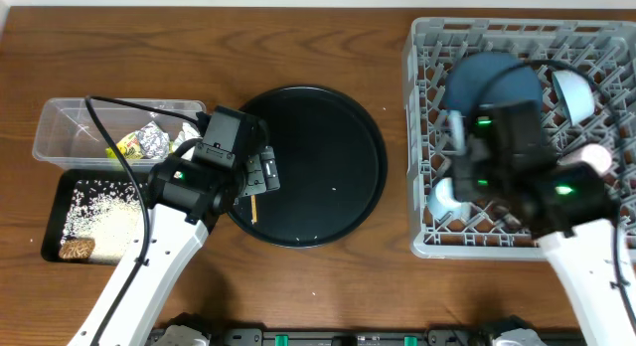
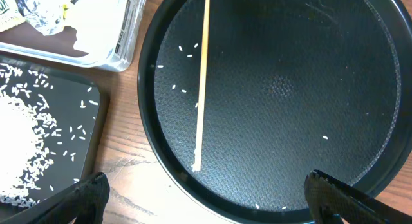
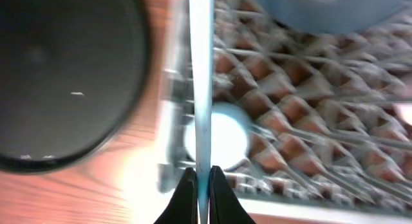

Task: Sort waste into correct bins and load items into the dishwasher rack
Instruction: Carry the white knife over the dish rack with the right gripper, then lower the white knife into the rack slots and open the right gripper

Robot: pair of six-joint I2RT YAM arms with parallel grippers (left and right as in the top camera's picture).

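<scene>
Left pincer [image 2: 206, 199] is hovering wide open over the round black tray [image 2: 290, 89], with the thin wooden chopstick [image 2: 201, 76] lying on the tray just ahead of its gap. Right pincer [image 3: 198, 185] is gripping the thin light-blue utensil [image 3: 201, 69] over the dishwasher rack [image 3: 290, 121] edge.
</scene>
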